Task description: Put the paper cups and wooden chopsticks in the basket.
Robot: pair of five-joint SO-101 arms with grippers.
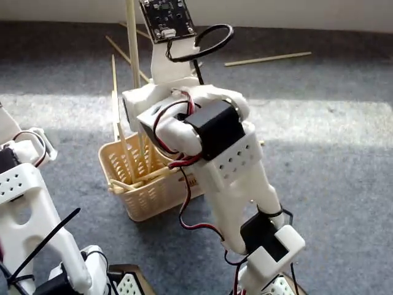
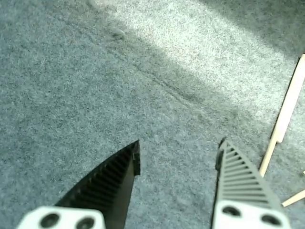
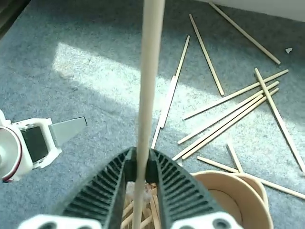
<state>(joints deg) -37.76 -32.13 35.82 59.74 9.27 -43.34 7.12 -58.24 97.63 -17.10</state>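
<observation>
My right gripper (image 3: 138, 155) is shut on a long wooden chopstick (image 3: 148, 71), held upright over the cream basket (image 1: 141, 196); the stick (image 1: 132, 43) rises past the arm. Several chopsticks (image 1: 140, 178) lie and lean inside the basket. Nested tan paper cups (image 3: 228, 195) sit just below the gripper, beside sticks (image 3: 136, 212); I cannot tell whether they are inside the basket. Loose chopsticks (image 3: 228, 114) are scattered on the grey carpet beyond. My left gripper (image 2: 180, 145) hangs open over bare carpet with nothing between its fingers, a chopstick (image 2: 286, 109) lying off to one side.
The right arm (image 1: 221, 153) covers the basket's right half. The left arm (image 1: 24, 190) stands at the lower left of the high view, and its gripper (image 3: 47, 138) shows beside the basket. More chopsticks (image 1: 267, 59) lie at the back near the wall.
</observation>
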